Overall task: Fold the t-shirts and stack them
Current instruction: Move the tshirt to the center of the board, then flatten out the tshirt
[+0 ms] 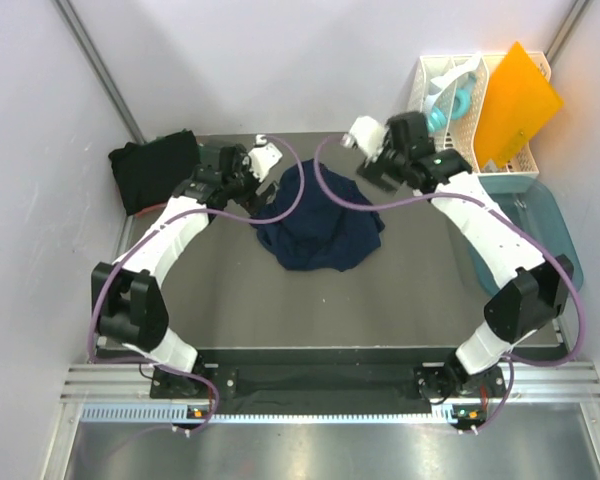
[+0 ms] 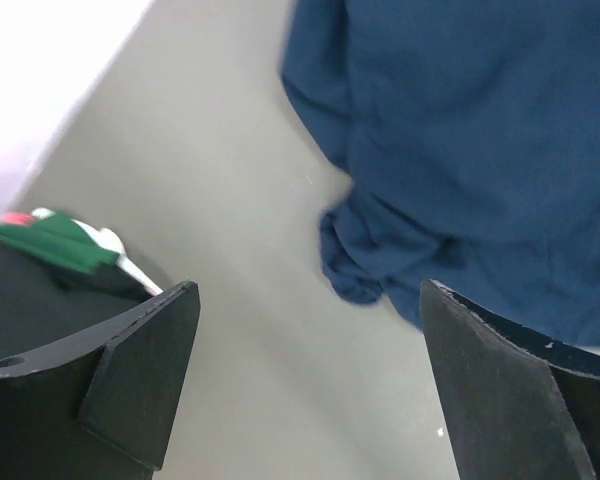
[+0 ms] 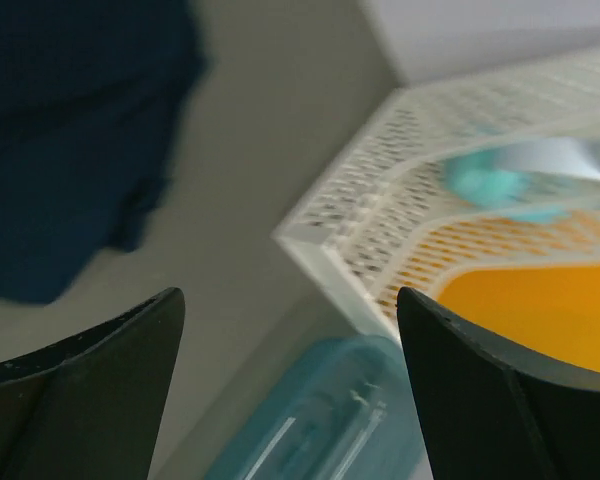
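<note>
A navy blue t-shirt point(image 1: 320, 222) lies crumpled in the middle of the grey table; it also shows in the left wrist view point(image 2: 470, 140) and the right wrist view point(image 3: 70, 140). A black t-shirt point(image 1: 155, 170) lies at the back left corner, with a dark green one point(image 2: 60, 245) seen at the left. My left gripper point(image 1: 263, 163) hovers open and empty just left of the navy shirt's far edge point(image 2: 310, 380). My right gripper point(image 1: 355, 145) is open and empty above the table's back right point(image 3: 290, 390).
A white slotted rack point(image 1: 460, 100) with an orange board point(image 1: 515, 105) and a teal item stands at the back right; it shows in the right wrist view point(image 3: 400, 220). A teal plastic tub point(image 1: 540, 230) sits right of the table point(image 3: 330, 420). Walls close the back and sides.
</note>
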Available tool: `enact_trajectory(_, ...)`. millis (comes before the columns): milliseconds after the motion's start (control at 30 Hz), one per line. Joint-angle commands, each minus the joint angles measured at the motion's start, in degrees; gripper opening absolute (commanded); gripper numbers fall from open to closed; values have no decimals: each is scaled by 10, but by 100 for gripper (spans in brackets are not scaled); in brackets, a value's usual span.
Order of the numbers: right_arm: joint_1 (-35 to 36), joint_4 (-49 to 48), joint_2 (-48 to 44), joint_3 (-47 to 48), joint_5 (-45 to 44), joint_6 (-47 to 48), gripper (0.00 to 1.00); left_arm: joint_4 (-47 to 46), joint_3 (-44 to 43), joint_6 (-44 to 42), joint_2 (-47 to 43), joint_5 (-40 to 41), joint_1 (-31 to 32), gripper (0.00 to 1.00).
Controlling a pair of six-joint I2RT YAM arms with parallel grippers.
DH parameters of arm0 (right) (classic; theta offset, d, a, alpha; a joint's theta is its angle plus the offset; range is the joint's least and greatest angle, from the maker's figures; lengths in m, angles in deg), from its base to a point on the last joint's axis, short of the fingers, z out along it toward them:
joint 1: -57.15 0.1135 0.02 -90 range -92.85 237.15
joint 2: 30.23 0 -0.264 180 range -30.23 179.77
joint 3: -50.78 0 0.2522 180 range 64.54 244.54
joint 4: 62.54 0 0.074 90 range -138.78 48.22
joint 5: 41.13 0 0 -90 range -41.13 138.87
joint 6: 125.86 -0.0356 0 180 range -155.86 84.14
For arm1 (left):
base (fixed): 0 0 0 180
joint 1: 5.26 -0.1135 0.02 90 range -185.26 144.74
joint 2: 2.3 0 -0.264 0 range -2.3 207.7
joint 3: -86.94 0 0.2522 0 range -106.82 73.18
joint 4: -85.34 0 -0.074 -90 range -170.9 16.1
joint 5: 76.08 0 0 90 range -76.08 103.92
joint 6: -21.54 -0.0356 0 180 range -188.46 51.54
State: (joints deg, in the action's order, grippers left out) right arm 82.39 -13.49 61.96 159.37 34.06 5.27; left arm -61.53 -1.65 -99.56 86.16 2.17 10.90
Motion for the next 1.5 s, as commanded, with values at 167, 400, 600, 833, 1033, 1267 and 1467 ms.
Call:
enact_trajectory(167, 100, 149, -48, -178, 177, 20, 83, -57, 101, -53, -28, 96, -35, 95)
enact_trajectory(400, 141, 46, -43, -279, 157, 39, 82, -131, 138, 5, -47, 220, -94, 95)
enact_trajectory(600, 153, -50, 2, -308, 119, 42, 80, -92, 130, 22, -47, 211, -119, 92)
enact_trajectory(833, 153, -110, 37, -322, 96, 70, 76, -75, 126, 17, -56, 184, -119, 91)
enact_trajectory(1033, 153, -130, 26, -377, 88, 130, 75, -89, 115, 6, -55, 189, -119, 91)
enact_trajectory(1267, 153, -189, 35, -414, 68, 159, 68, -85, 101, 21, -48, 183, -120, 91)
enact_trajectory(1467, 152, -249, 75, -416, 46, 169, 25, -83, 93, 25, -43, 181, -120, 91)
